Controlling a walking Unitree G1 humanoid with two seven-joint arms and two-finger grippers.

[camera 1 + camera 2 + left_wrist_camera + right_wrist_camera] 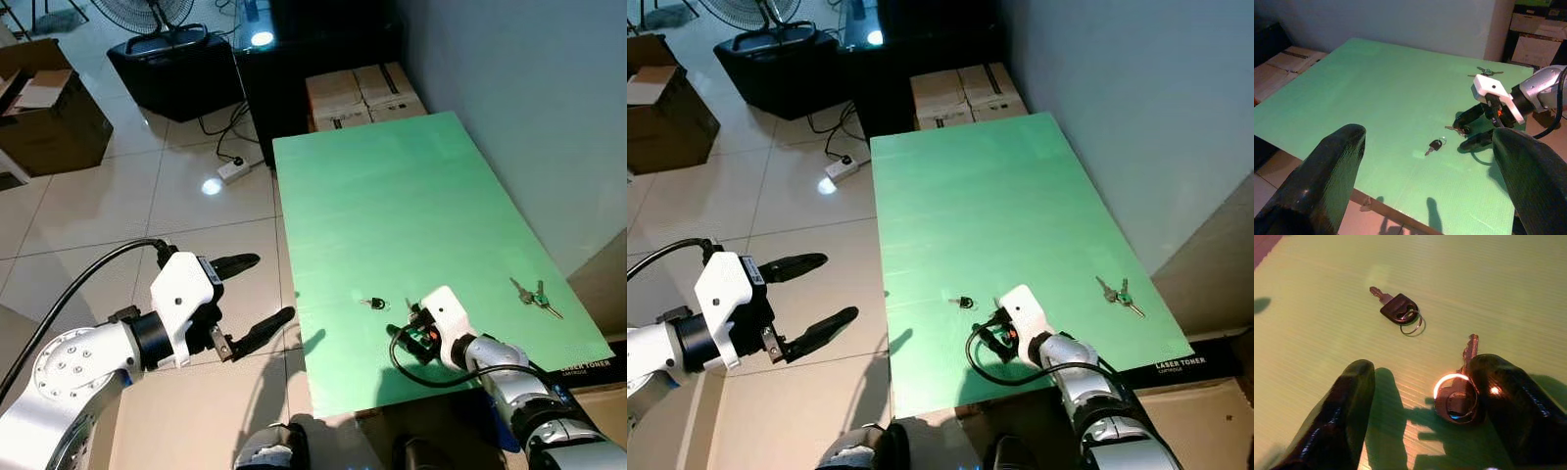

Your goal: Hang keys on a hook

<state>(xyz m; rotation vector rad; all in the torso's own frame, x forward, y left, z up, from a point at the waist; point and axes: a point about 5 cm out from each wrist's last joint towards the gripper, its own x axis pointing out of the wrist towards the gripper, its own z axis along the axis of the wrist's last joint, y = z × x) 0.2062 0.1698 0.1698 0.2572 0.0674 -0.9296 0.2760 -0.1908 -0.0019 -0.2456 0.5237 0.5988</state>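
Note:
On the green table (392, 196) a black-headed key (373, 303) with a ring lies near the front edge. A second key on a ring (1457, 399) lies just right of it, touching the inner side of one finger of my right gripper (405, 328). That gripper rests low on the table, open, its fingers (1347, 401) either side of this key. A bunch of keys with a green tag (534, 294) lies further right. My left gripper (250, 299) hangs open over the floor, left of the table, holding nothing.
Cardboard boxes (362, 93) stand beyond the table's far end. A black case with a fan (171, 64), a power strip (233, 169) and another cardboard box (49, 117) are on the tiled floor to the left. A grey wall (549, 98) runs along the table's right side.

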